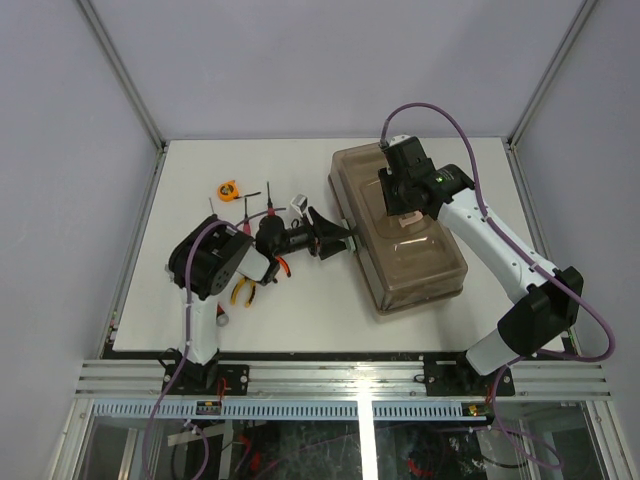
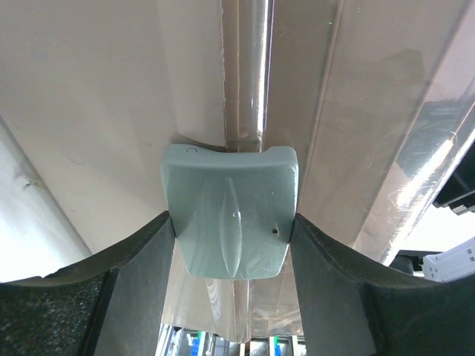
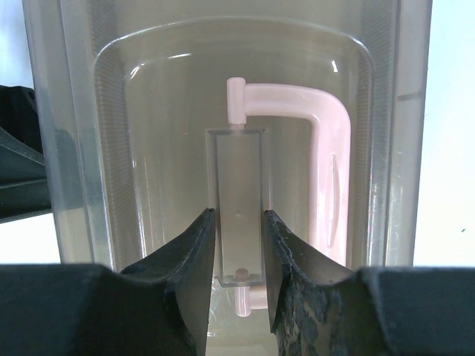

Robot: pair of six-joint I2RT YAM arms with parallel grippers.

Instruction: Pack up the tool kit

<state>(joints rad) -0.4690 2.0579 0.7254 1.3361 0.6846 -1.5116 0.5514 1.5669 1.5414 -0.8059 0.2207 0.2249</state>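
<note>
The toolbox (image 1: 400, 232) sat on the right half of the table (image 1: 300, 315), long side running away from me. Its brownish see-through lid (image 1: 425, 262) was down over the beige body.

My left fingers (image 2: 231, 222) were at the box's left long side, one on each flank of the pale green latch (image 2: 231, 215). Both were touching it, so I had the latch pinched. From the wrist view the latch filled the gap between them, with the lid's seam running straight up above it.

My right fingers (image 3: 237, 222) came down at a slant on the middle of the lid, drawn in narrow. A clear bracket (image 3: 236, 178) molded into the lid sat between them, and they looked to be touching both of its sides. The pink handle (image 3: 330, 178) lay folded flat just to the right of that bracket.

Out on the table, left of the box and well apart from it, were the orange tape measure (image 1: 229, 189) and a thin screwdriver (image 1: 270, 204). Yellow-handled pliers (image 1: 243, 291) lay right by my left arm.
</note>
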